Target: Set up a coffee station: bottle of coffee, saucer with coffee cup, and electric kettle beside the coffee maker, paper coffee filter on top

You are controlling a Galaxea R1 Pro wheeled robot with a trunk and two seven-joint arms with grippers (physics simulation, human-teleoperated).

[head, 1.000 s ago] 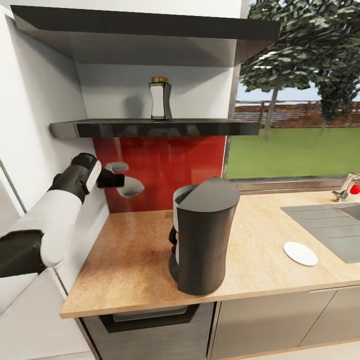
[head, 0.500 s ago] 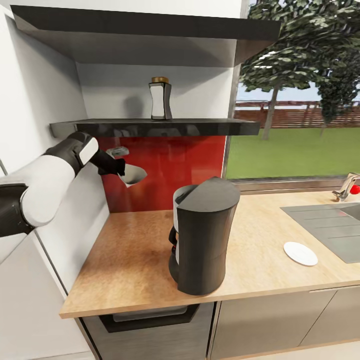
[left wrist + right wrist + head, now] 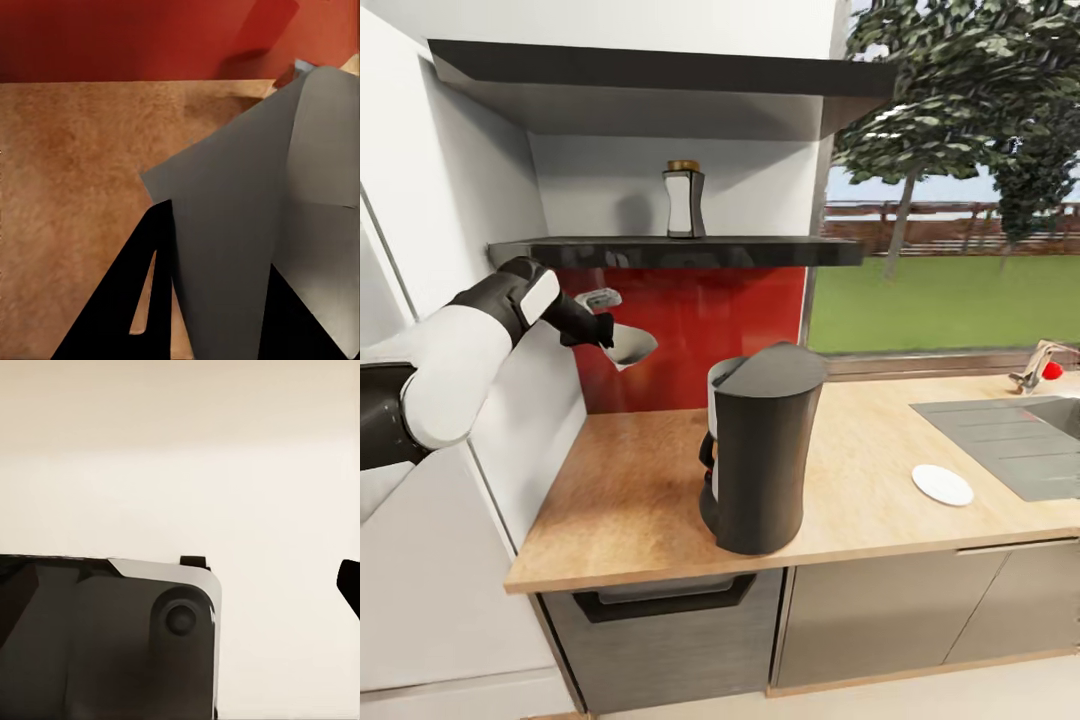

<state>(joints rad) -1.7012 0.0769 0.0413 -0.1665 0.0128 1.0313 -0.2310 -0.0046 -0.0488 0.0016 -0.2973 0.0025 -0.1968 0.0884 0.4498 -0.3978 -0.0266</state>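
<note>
Paper coffee filter (image 3: pixel 628 346) is held pinched in left gripper (image 3: pixel 600 328); coffee bottle (image 3: pixel 684 201) remains on shelf (image 3: pixel 760 251); right gripper's fingers cannot be judged.

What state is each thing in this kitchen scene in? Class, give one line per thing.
Left gripper: shut on paper coffee filter, raised over the countertop.
Coffee maker: upright on the countertop, lid closed, nothing on top.
Bottle of coffee: upright on the kitchen shelf, capped.
Saucer: flat on the countertop, bare.

A wooden countertop (image 3: pixel 630 480) bears the coffee maker (image 3: pixel 760 450) and saucer (image 3: pixel 942 485); the shelf (image 3: pixel 760 251) holds the coffee bottle (image 3: pixel 684 200).
</note>
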